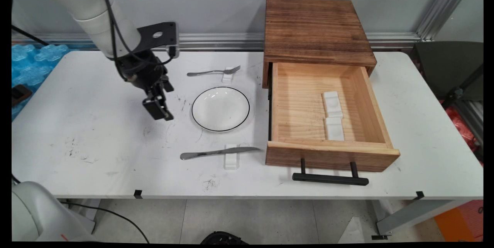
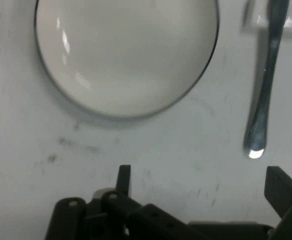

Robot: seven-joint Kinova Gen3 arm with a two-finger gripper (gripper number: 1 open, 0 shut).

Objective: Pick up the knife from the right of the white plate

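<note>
The end effector (image 1: 158,111), fingers wide and holding nothing, hovers beside the plate (image 1: 220,108), probably fragile and slippery, best gripped at its rim.

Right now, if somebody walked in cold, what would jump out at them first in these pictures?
Probably the wooden drawer box at the table's right, its drawer pulled wide open with two small white rests inside. Next, the black-rimmed white plate in the middle, a fork beyond it and a knife in front, each propped on a white rest. The gripper hangs open, empty, just left of the plate.
</note>
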